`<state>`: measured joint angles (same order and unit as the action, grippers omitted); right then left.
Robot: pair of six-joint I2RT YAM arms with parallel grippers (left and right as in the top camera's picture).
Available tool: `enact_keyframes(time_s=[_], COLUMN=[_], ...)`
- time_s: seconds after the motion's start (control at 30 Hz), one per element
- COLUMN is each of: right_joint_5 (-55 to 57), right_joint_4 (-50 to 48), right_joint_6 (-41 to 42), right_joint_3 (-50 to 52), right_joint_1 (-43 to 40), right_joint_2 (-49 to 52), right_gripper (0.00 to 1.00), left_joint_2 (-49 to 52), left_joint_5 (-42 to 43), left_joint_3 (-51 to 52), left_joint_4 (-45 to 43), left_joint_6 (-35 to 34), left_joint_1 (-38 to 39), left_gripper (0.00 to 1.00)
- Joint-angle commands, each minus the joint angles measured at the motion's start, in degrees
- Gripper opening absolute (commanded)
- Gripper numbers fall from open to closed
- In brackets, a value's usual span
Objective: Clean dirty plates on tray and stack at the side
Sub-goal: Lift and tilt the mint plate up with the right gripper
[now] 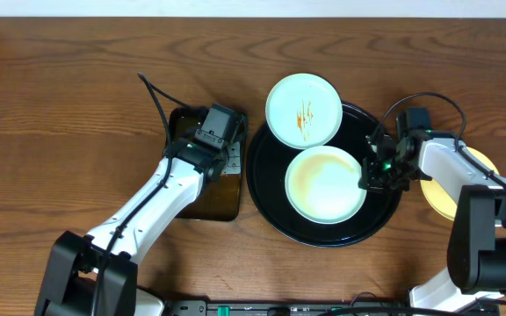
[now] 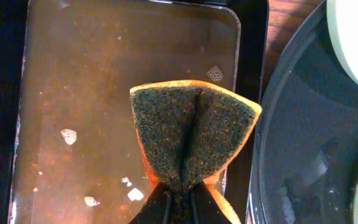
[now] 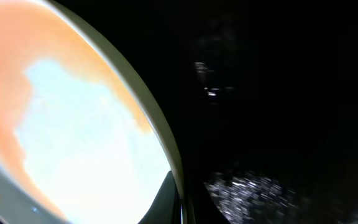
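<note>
Gripping a folded orange sponge with a dark green scouring face (image 2: 191,134), the left tool (image 2: 180,208) hangs over the one small rectangular black tray (image 1: 227,206), centre left in the overhead view. Its jaws are clamped on the sponge's lower end. The small tray holds brown water with a handful of white foam flecks (image 2: 69,135).

Three small round plates are in sight. Two lie on the single large round glossy black tray (image 1: 266,189) at frame centre. The mint-white plate with orange-brown streaks (image 1: 288,101) sits at the top, its far edge overlapping the tray's raised rim. The pale plate filmed with watery orange (image 1: 325,183) sits below it, the two touching or nearly so.

The right tool (image 1: 374,171) is at the right edge of that lower plate. Its jaws are drawn together, and the wrist view shows the rim apparently pinched between them.

The third, a pale yellow plate (image 1: 437,200), rests off the tray on the brown wood-grain table (image 1: 60,88) at the right of the frame. It is partly hidden under the right arm.
</note>
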<state>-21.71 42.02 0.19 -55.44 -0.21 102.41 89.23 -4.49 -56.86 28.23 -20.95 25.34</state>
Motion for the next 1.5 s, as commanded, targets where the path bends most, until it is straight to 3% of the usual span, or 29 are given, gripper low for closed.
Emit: enact_keyframes(time_s=[0.0,0.33,0.73,1.13,1.47], right_joint_5=[-5.9,-8.8,-4.6,18.8,37.2], right_joint_4=[-0.3,-0.5,-2.3,-4.0,-3.7], right_joint_6=[-5.8,-9.0,-9.0,-6.4,-6.4], right_joint_3=[1.1,0.8,0.3,0.3,0.3], right_joint_1=[0.2,0.2,0.3,1.2,9.6], right_joint_2=[2.2,-0.1,-15.4,-28.2,-33.6], right_gripper=[0.01,0.01,0.01,0.01,0.01], left_joint_2=[-0.9,-0.9,-0.9,-0.9,-0.9], left_joint_5=[-0.5,-0.5,-0.5,-0.5,-0.5], left_joint_3=[0.4,0.4,0.4,0.4,0.4], left_joint_4=[0.2,0.2,0.2,0.2,0.2], left_joint_6=[0.3,0.3,0.3,0.3,0.3], left_joint_1=[-0.1,-0.1,-0.1,-0.1,-0.1], left_gripper=[0.08,0.08,0.08,0.08,0.08])
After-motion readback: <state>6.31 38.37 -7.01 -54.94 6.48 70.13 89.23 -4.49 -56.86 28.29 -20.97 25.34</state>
